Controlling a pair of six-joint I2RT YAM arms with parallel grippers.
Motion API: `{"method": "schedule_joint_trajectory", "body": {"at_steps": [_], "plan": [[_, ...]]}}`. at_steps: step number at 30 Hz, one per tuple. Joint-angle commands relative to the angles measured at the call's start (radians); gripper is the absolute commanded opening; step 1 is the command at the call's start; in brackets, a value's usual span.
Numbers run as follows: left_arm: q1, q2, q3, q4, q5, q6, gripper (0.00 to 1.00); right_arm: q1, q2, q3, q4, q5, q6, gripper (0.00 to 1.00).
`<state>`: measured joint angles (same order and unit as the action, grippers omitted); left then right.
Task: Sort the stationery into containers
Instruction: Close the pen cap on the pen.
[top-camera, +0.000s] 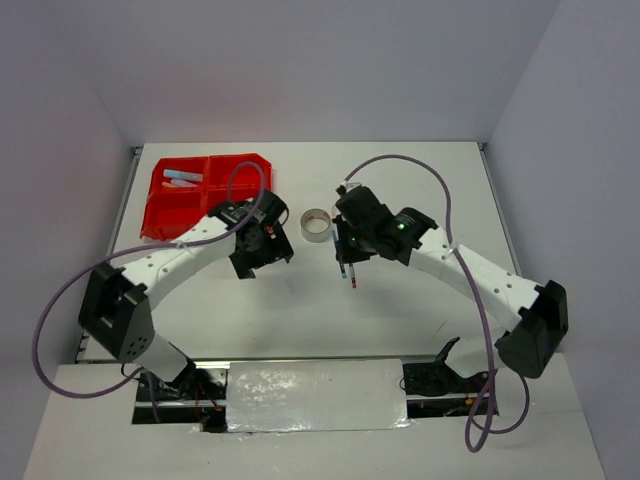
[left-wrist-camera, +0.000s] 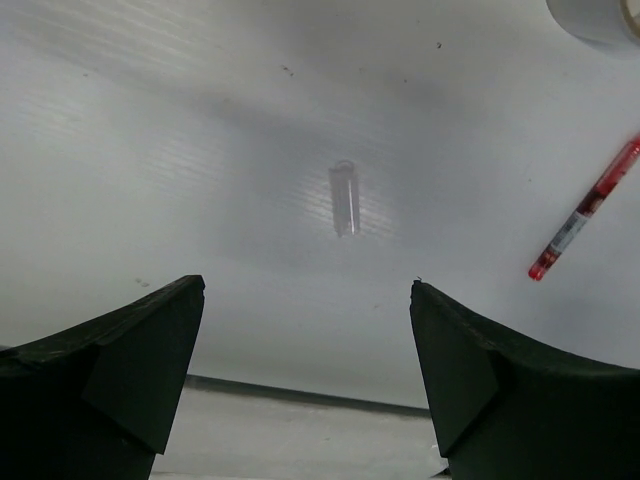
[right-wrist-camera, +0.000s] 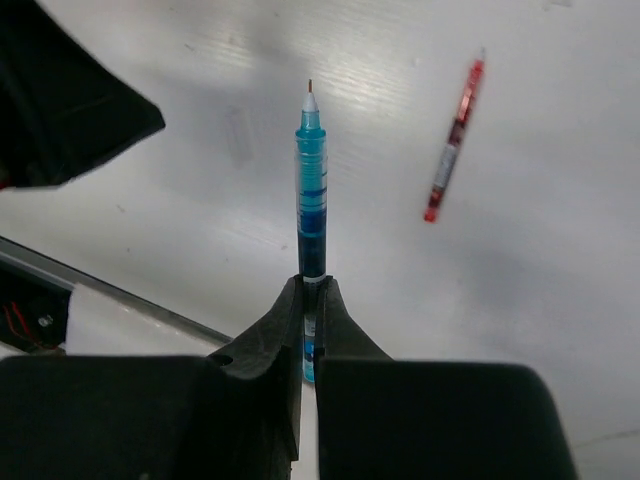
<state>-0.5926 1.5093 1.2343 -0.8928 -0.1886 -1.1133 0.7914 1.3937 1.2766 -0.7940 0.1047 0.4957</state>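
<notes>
While the right fingers (right-wrist-camera: 282, 338) pinch the blue pen (right-wrist-camera: 311, 190) tight near the middle of the table (top-camera: 410, 180), it should go up slowly and ride level to the red bin (top-camera: 168, 212). Meanwhile the left fingers (left-wrist-camera: 130, 350) are wide open, holding nothing.

On the table (top-camera: 400, 310), the bin block (top-camera: 160, 215) sits far left, the tape ring (top-camera: 317, 224) to its right.

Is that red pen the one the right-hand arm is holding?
No, the right end effector is shut on the blue pen, while the red pen lies loose on the table beside it.
</notes>
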Motion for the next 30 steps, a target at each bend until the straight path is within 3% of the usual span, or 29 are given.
{"method": "schedule_joint_trajectory", "body": {"at_steps": [1, 6, 15, 22, 26, 30], "plan": [[-0.039, 0.098, 0.06, -0.014, -0.068, -0.181, 0.96, -0.006, -0.074, -0.049, -0.126, 0.059, -0.005, 0.0], [-0.056, 0.23, 0.07, 0.052, -0.037, -0.212, 0.91, -0.006, -0.179, -0.1, -0.137, 0.049, -0.02, 0.0], [-0.141, 0.387, 0.116, 0.09, -0.015, -0.244, 0.86, -0.006, -0.211, -0.118, -0.123, -0.013, -0.104, 0.0], [-0.144, 0.384, 0.078, 0.072, -0.051, -0.267, 0.82, -0.006, -0.219, -0.097, -0.129, -0.039, -0.144, 0.0], [-0.144, 0.367, 0.045, 0.092, -0.063, -0.261, 0.71, -0.006, -0.213, -0.091, -0.114, -0.057, -0.144, 0.0], [-0.139, 0.381, 0.047, 0.114, -0.075, -0.243, 0.67, -0.006, -0.209, -0.086, -0.108, -0.079, -0.138, 0.0]]}}
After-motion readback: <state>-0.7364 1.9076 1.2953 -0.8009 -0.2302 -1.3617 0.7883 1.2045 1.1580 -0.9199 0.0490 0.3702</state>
